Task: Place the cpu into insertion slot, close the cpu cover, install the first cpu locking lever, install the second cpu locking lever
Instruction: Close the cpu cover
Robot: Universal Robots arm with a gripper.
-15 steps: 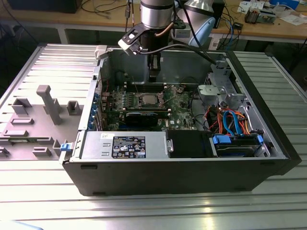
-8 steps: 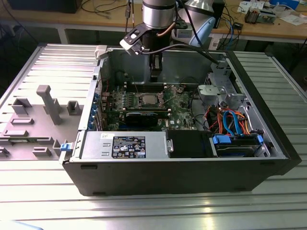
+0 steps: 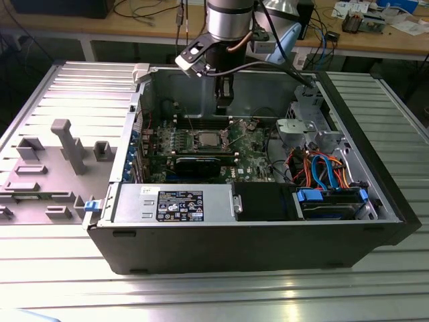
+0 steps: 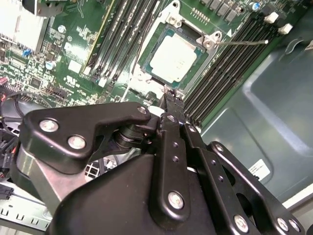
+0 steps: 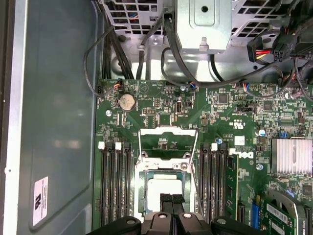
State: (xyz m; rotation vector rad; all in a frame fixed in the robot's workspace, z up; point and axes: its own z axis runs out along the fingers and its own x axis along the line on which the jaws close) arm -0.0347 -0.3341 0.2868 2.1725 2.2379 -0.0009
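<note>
Claw [image 5: 171, 199] low over cpu [image 5: 157, 186], tips pressed together, empty; likely narrowed for pushing, not grasping. Cpu seated flat in insertion slot [image 5: 145, 192]. Cpu cover [image 5: 168, 130] flipped back beyond slot, keeping socket reachable.

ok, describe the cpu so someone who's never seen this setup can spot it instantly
Start at the open computer case and look down at the green motherboard on its floor. Midway between the two banks of long black memory slots sits the cpu, a small flat chip. Unlike its long dark neighbours, it is square with a plain pale silver-grey top.
</note>
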